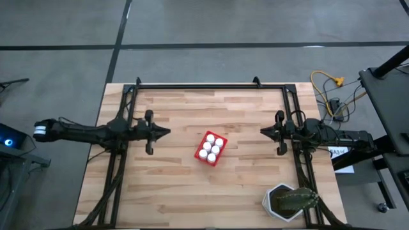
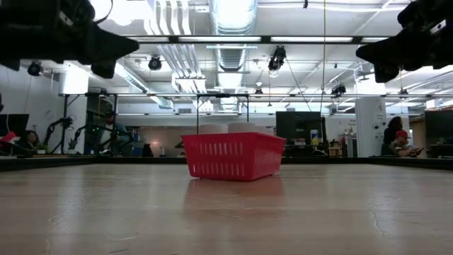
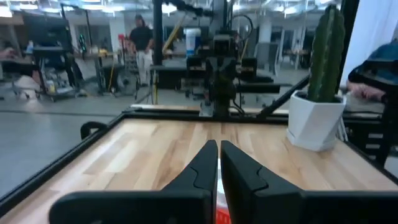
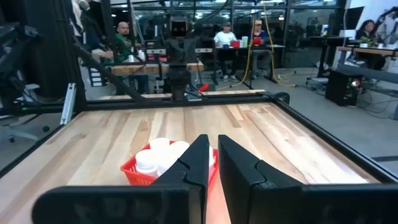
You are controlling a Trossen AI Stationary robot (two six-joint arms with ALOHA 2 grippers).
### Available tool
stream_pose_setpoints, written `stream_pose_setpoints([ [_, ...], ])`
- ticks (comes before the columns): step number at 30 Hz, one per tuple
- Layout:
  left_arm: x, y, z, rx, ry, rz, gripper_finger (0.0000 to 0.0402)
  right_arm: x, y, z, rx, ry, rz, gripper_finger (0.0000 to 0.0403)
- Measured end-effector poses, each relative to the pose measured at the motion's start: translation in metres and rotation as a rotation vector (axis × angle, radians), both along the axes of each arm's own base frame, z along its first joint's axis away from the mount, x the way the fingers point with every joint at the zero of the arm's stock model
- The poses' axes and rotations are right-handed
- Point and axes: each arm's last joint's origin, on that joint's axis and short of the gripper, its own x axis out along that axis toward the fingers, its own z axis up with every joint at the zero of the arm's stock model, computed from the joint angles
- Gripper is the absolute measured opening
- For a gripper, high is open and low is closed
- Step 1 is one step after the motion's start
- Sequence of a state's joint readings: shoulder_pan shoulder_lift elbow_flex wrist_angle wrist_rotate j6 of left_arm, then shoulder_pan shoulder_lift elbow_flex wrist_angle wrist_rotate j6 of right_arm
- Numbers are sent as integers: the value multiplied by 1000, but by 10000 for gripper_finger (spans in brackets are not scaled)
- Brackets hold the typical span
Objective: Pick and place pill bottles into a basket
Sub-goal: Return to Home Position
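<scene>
High view shows my left hand point(image 1: 168, 132) and my right hand point(image 1: 261, 130) facing each other across the wooden surface point(image 1: 185, 191). The red basket point(image 1: 199, 154) lies between them, a touch nearer my left. It sits slightly off the line joining the two tips, toward the edge where the potted cactus point(image 1: 291, 201) stands. All six white pill bottles point(image 1: 211, 149) stand upright inside the basket in two rows of three, and I see none loose on the surface. The basket's long axis runs across the line between my hands, a little skewed, so each hand faces one of its long sides. Both hands hang clear above the surface, apart from the basket. In both wrist views my fingers are pressed almost together with only a sliver between them, holding nothing. As I judge it, the placing is finished, and what is left is drawing each arm back along its own side, away from the basket. Since the basket lies ahead of each hand and not behind it, a pull straight back should touch nothing.
</scene>
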State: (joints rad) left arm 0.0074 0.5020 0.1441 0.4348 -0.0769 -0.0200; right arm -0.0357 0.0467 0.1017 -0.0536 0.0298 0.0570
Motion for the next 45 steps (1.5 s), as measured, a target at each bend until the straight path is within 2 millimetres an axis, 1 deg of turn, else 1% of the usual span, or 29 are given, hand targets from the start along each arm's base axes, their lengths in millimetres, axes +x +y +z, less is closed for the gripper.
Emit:
stream_pose_setpoints([
  [3, -7, 0, -12, -13, -10, 0, 1, 0, 0, 0, -2, 0, 0, 27],
  [8, -14, 0, -32, -78, 9, 0, 1, 0, 0, -1, -19, 13, 0, 27],
  [11, -17, 0, -32, -79, -5, 2, 1, 0, 0, -5, -22, 58, -2, 27],
  [17, -19, 0, -41, -80, 84, 6, 1, -1, 0, -10, -5, 105, 0, 27],
  [27, -20, 0, -41, -79, 85, 5, 1, -1, 0, -11, 0, 113, 4, 27],
  [33, -20, 0, -41, -73, 85, 5, 1, 0, 0, -15, -23, 137, 6, 27],
  [36, -20, 0, -41, -72, 85, 5, 1, 1, 0, -21, -10, 146, 6, 27],
  [41, -19, 0, -42, -72, 90, 5, 1, 6, 0, -25, -5, 30, 12, 27],
  [45, -19, 0, -42, -72, 90, 5, 1, 6, 0, -26, -30, 31, 8, 27],
])
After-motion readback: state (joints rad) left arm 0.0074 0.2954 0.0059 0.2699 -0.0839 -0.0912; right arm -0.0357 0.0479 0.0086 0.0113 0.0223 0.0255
